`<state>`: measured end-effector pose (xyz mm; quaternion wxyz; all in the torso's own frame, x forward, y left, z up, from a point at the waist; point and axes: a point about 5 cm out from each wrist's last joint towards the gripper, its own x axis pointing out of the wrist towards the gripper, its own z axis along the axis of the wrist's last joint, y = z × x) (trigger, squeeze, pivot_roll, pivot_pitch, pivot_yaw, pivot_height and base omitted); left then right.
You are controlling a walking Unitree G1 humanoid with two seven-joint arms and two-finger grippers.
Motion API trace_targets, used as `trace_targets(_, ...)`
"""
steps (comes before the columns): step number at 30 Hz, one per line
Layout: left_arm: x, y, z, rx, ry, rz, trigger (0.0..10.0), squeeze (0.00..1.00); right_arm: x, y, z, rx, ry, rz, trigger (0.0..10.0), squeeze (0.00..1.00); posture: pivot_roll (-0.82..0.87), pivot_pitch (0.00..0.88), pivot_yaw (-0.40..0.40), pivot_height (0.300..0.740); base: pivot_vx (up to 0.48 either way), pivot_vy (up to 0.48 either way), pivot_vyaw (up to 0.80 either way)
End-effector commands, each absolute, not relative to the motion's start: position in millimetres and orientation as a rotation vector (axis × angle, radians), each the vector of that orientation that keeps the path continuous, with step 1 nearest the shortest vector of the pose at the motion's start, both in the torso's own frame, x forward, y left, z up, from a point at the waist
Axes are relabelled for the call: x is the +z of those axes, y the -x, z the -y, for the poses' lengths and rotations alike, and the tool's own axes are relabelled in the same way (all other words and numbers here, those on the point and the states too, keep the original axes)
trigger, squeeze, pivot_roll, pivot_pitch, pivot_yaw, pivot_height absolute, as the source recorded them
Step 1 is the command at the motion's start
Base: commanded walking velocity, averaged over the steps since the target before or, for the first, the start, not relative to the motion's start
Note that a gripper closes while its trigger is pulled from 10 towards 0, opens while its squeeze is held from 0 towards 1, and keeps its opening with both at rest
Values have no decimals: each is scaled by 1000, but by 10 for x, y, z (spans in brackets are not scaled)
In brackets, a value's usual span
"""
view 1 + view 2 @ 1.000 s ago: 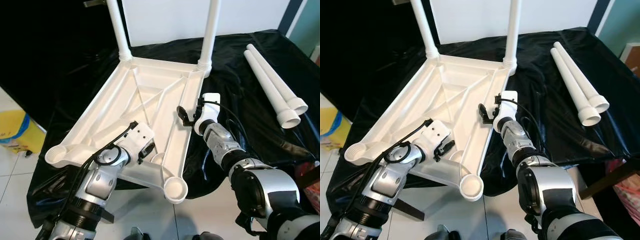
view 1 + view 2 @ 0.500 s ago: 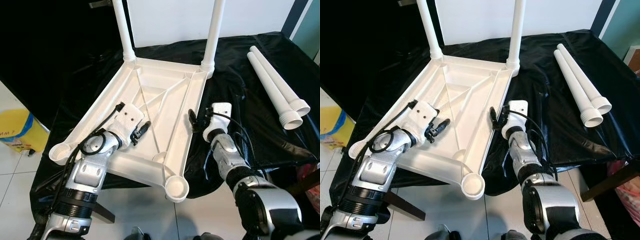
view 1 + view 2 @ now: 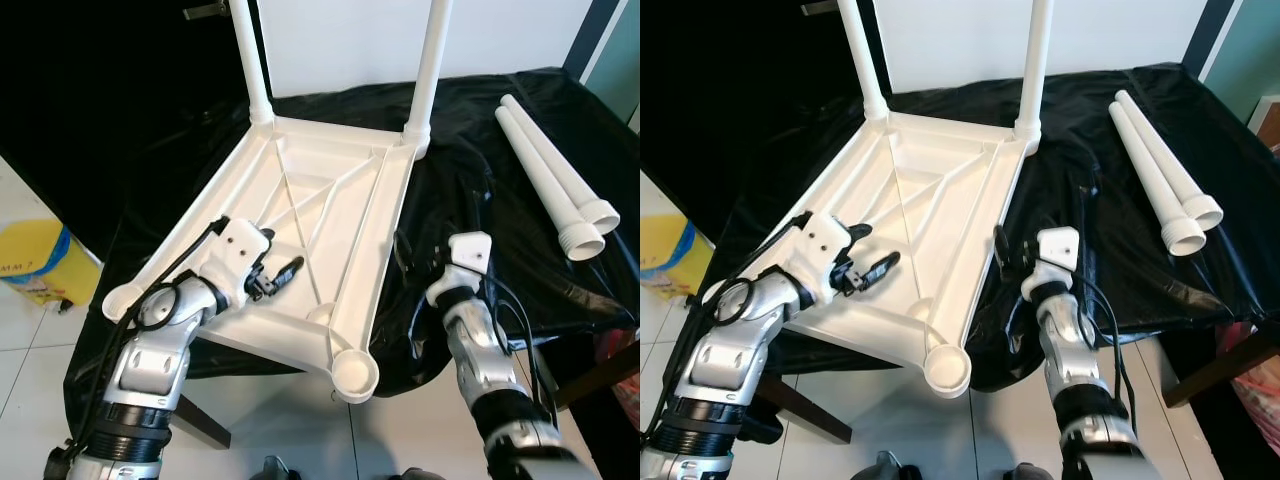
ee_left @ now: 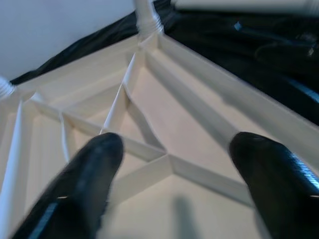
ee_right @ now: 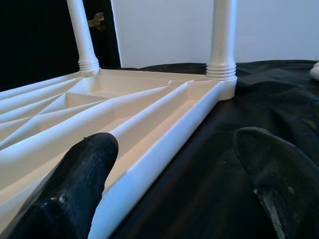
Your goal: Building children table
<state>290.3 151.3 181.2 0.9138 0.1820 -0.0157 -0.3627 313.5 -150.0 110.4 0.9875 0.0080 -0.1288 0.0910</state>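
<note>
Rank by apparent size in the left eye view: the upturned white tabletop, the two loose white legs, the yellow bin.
1. Upturned white tabletop, by far the largest.
2. The two loose white legs lying side by side on the black cloth.
3. Yellow bin, smallest, though cut off by the frame edge.

— Lying upside down on black plastic sheeting (image 3: 470, 170): white ribbed plastic tabletop (image 3: 300, 230), two white legs (image 3: 435, 60) fitted at far corners.
— And nearer?
— Left gripper (image 3: 280, 278) over the ribs, fingers apart. Right gripper (image 3: 403, 262) just beside the right edge.
— Farther right?
— Two loose white tube legs (image 3: 555, 180), side by side.
</note>
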Motion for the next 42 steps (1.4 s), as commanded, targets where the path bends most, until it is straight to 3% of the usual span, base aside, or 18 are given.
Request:
trace_targets(1,1828,-2829,-1529,-811,-371,45,10000,1000,1132,-3093,1519,198,3,263,10000,0,-64,46,42,740,0,0,0)
trace_targets(6,1768,-2669,-1567,-936,-386,1,10000,1000,1153,-3010,1601,202,24,258,10000,0,-67,42,39,740,0,0,0)
trace_targets(7,1749,-2639,-1581,-953,-397,-18,10000,0,1163,-3004,1627,202,32,258,10000,0,-68,43,39,740,0,0,0)
trace_targets(13,1689,-2600,-1635,-981,-427,-82,10000,0,1206,-2996,1679,203,55,253,10000,0,-67,42,35,740,0,0,0)
trace_targets(20,1434,-2634,-1775,-951,-594,-243,10000,0,1298,-2987,1712,202,71,250,10000,0,-74,45,34,740,0,0,0)
trace_targets(42,1117,-2912,-1605,-916,-658,-456,10000,0,1402,-2919,1791,148,97,248,10000,0,-116,60,83,740,0,0,0)
